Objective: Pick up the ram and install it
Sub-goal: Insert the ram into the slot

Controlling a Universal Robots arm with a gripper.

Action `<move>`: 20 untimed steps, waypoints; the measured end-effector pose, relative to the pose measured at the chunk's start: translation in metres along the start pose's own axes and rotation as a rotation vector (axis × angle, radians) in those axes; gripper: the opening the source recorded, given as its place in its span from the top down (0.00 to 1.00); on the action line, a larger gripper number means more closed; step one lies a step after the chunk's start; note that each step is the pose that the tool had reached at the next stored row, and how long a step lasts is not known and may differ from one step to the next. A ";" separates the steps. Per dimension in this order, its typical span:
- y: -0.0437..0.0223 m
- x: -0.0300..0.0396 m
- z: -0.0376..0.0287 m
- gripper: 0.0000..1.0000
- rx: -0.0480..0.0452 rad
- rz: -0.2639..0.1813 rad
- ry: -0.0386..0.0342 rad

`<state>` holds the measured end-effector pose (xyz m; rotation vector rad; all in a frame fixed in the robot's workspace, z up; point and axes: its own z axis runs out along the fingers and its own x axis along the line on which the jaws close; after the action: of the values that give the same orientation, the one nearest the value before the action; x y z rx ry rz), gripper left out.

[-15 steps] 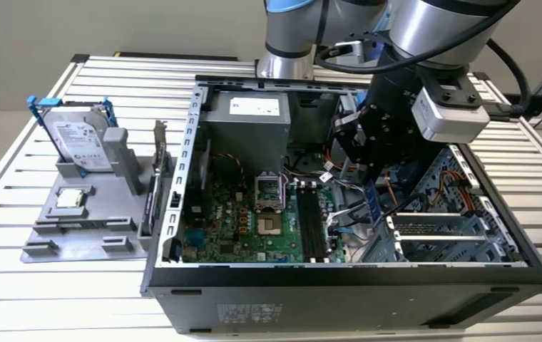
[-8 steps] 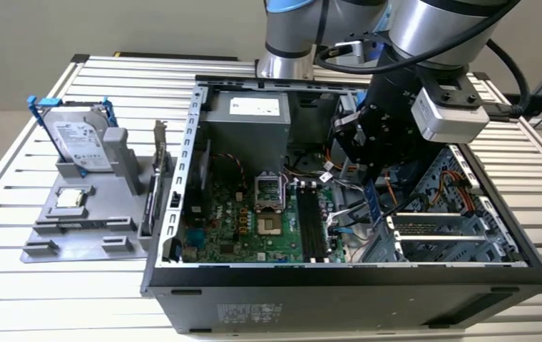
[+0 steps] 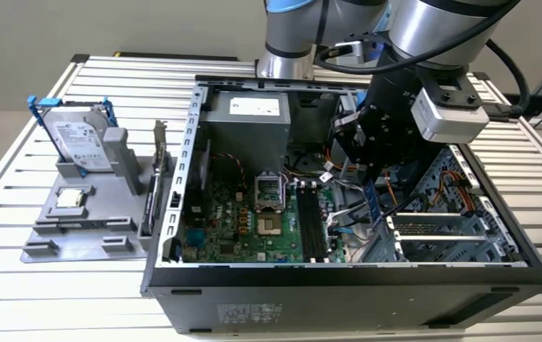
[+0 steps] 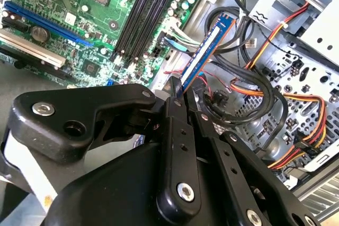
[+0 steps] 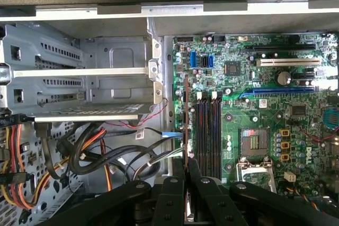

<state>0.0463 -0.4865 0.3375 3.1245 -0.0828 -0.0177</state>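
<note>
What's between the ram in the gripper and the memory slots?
In the second wrist view, a blue cable plug beside the board lies between the ram and the memory slots.

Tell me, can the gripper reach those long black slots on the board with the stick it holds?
Probably yes. The gripper is shut on the ram, which hangs just beside the memory slots. The slots look bare, and the cables lie off to one side, not across them.
</note>
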 end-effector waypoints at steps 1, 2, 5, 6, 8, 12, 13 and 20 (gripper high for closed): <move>0.0000 -0.0004 0.0000 1.00 0.0000 -0.003 0.0000; 0.0000 -0.0008 0.0001 1.00 -0.0001 -0.011 0.0001; 0.0000 -0.0027 0.0006 1.00 -0.0004 -0.032 0.0005; 0.0000 -0.0037 0.0009 1.00 -0.0004 -0.038 0.0005; 0.0000 -0.0056 0.0015 1.00 0.0001 -0.047 0.0006; -0.0004 -0.0070 0.0020 1.00 0.0001 -0.051 0.0007; -0.0004 -0.0072 0.0021 1.00 0.0001 -0.051 0.0007; -0.0004 -0.0100 0.0023 1.00 0.0003 -0.051 0.0004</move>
<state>0.0364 -0.4857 0.3353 3.1262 -0.0037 -0.0178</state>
